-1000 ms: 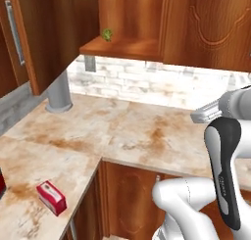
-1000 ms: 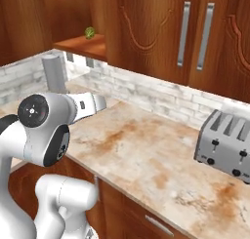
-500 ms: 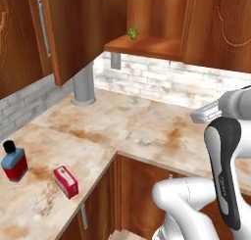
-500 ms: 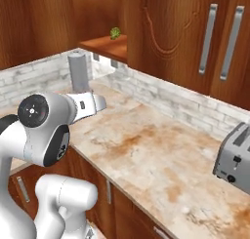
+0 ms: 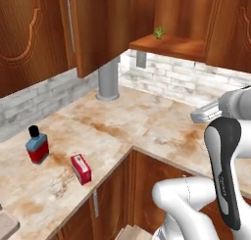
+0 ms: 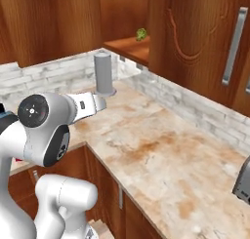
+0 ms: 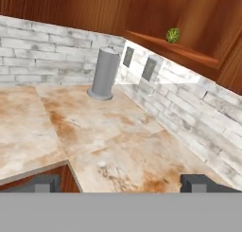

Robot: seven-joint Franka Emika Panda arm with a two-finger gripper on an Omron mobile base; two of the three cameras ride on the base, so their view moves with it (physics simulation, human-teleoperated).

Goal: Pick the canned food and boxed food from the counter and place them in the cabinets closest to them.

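The boxed food [image 5: 81, 169], a small thin red box, lies on the counter [image 5: 122, 126] near its front edge at the left, well to the left of the arm. My gripper [image 7: 122, 182] hovers above the counter's corner, far from the box. Its two dark fingertips [image 7: 43, 182] stand wide apart with nothing between them. The wall cabinets [image 5: 34, 33] hang above the box, their doors closed, with a silver bar handle [image 5: 71, 23]. The canned food is out of view.
A squat blue-and-red bottle [image 5: 37, 145] stands just left of the box. A grey cylinder [image 5: 108, 80] stands in the counter's corner under an open shelf [image 5: 169, 45] that holds a small green thing [image 5: 158, 33]. A toaster [image 6: 242, 184] sits at the far right.
The base has moved, so the whole scene has shifted right. The box and the bottle have come further into the left base view, and the toaster has slid to the edge. The jaws have stayed open.
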